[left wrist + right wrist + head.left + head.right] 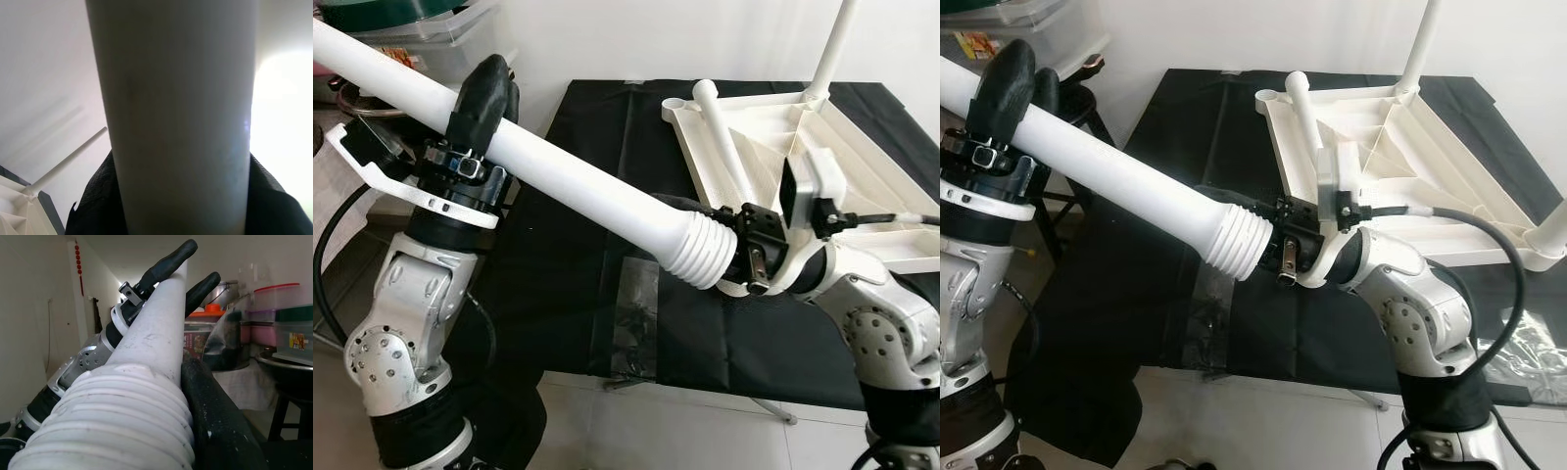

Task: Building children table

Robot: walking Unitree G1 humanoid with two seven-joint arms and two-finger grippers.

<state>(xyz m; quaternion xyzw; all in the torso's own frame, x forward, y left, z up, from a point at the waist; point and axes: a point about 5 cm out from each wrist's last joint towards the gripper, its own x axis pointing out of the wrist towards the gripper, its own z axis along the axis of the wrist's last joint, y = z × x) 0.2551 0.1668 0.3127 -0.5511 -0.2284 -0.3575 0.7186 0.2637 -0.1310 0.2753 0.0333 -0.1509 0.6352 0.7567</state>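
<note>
**A:** What's the long white thing between the arms?

**B:** A table leg (pixel 578 181), a smooth white plastic tube that flares into a ribbed, threaded collar at its right end. It runs on a slant from the far left down toward the middle of the scene.

**A:** Who has hold of it?

**B:** Both. The left gripper (pixel 484 93) has its two rounded black fingers closed around the plain shaft, one on either side. The right gripper (pixel 752 253) meets the ribbed end; in the right wrist view a scuffed matte black finger (pixel 220 426) lies pressed against the ridges, so it grips the collar.

**A:** And the table itself?

**B:** The tabletop (pixel 862 211) lies upside down on the right, its underside a moulded white plastic tray with raised ribs and round corner sockets. One leg (pixel 832 49) stands upright from its far corner, and another leg (pixel 724 137) lies across the underside near the far left socket.

**A:** What is it resting on?

**B:** A black cloth (pixel 597 294), slightly creased, over a low surface. Clear plastic storage boxes (pixel 431 29) sit at the far left.
</note>
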